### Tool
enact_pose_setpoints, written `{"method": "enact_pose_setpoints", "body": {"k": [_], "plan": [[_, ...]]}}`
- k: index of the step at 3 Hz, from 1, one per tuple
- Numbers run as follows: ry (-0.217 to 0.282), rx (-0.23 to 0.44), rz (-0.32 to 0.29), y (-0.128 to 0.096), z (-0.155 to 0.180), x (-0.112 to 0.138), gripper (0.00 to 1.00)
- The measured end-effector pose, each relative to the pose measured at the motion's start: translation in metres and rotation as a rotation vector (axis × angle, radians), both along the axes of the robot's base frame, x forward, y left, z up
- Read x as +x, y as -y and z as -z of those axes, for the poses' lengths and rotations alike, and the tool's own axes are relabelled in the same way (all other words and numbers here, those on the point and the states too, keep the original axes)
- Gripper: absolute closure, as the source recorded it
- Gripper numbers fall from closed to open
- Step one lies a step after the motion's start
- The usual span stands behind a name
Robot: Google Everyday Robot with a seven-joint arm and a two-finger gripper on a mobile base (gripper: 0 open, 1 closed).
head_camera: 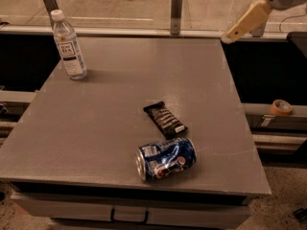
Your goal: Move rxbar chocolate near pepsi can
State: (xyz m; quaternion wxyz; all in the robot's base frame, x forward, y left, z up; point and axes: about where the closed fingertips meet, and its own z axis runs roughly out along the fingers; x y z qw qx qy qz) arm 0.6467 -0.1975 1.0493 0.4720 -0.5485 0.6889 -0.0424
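The rxbar chocolate, a flat black bar with white lettering lines, lies on the grey table right of centre. The pepsi can, blue and dented, lies on its side just in front of the bar, close to the table's front edge. A small gap separates the two. My gripper is raised at the upper right, above the table's far right corner, well away from both and holding nothing.
A clear plastic bottle with a white cap stands upright at the table's far left. A roll of tape sits on a ledge to the right of the table. A rail with a post runs behind the table.
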Motion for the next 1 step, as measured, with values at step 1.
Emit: {"method": "enact_pose_setpoints", "body": {"k": [1], "plan": [[0.049,0.01,0.01,0.0008,-0.017,0.0059,0.0]]}}
